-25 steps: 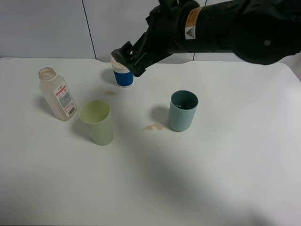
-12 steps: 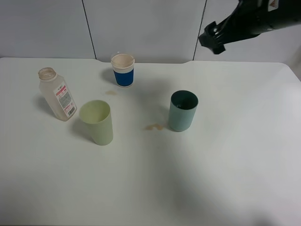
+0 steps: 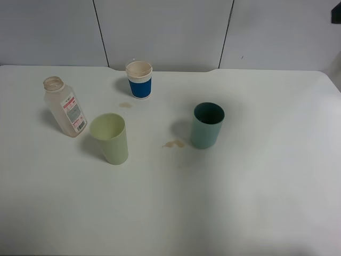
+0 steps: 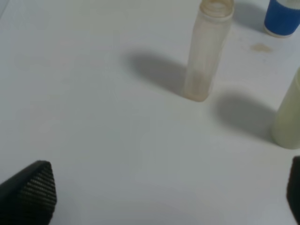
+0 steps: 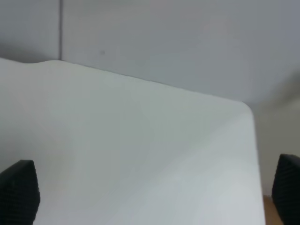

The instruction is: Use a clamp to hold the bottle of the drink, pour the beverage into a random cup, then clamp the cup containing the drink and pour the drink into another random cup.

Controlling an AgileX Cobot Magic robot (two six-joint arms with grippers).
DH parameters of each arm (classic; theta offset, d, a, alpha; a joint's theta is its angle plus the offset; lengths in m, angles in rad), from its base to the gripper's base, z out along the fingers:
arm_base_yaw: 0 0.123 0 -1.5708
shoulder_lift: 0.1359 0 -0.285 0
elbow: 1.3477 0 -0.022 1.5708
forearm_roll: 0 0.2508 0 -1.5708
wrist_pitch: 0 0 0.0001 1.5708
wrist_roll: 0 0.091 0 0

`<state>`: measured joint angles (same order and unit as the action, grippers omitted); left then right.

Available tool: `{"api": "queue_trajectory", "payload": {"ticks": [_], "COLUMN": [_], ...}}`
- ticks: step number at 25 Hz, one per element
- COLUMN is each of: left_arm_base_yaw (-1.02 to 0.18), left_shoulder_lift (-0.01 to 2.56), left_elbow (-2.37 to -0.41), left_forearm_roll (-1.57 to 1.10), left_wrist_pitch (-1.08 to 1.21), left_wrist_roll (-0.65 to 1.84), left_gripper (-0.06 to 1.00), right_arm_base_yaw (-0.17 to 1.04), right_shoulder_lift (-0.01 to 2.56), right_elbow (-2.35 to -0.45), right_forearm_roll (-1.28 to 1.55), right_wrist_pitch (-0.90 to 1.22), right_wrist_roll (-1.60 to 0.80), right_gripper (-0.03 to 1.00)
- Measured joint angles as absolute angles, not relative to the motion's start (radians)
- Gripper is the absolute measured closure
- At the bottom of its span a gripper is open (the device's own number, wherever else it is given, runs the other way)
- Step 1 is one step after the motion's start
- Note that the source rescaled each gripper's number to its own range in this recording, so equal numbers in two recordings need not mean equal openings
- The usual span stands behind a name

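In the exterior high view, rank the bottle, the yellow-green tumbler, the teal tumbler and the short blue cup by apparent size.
1. Bottle, slightly the largest.
2. Yellow-green tumbler and teal tumbler: look alike, no ranking between them.
3. Short blue cup, smallest, though farthest from the camera.

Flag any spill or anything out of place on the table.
Two small brown spills mark the table: one just left of the teal cup, one in front of the blue cup. All containers stand upright.

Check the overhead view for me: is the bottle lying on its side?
No, the bottle stands upright on the table, its open neck up, just left of the yellow-green cup.
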<state>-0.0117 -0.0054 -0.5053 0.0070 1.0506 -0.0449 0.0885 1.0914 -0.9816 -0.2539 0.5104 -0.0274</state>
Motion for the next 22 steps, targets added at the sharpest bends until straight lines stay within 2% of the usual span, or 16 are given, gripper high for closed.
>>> {"api": "queue_trajectory", "payload": {"ticks": [6, 17, 22], "left_arm_base_yaw": [-0.012, -0.012, -0.012], "left_shoulder_lift": [-0.005, -0.005, -0.005], "left_elbow": [-0.505, -0.505, -0.505], "left_forearm_roll": [0.007, 0.007, 0.007], "left_wrist_pitch": [1.051, 1.051, 1.051], "left_wrist_roll": [-0.045, -0.045, -0.045], "left_gripper": [-0.06, -0.06, -0.06], "right_arm_base_yaw": [0.014, 0.013, 0.013], "right_shoulder_lift": [0.883, 0.560, 0.439], "right_elbow": [-0.982, -0.982, -0.946], "right_forearm_roll": [-0.211, -0.124, -0.051], "right_wrist_pitch": [0.671, 1.038, 1.068], "right_wrist_roll": [-0.027, -0.027, -0.056], "right_gripper": [-0.02, -0.02, -0.02]}}
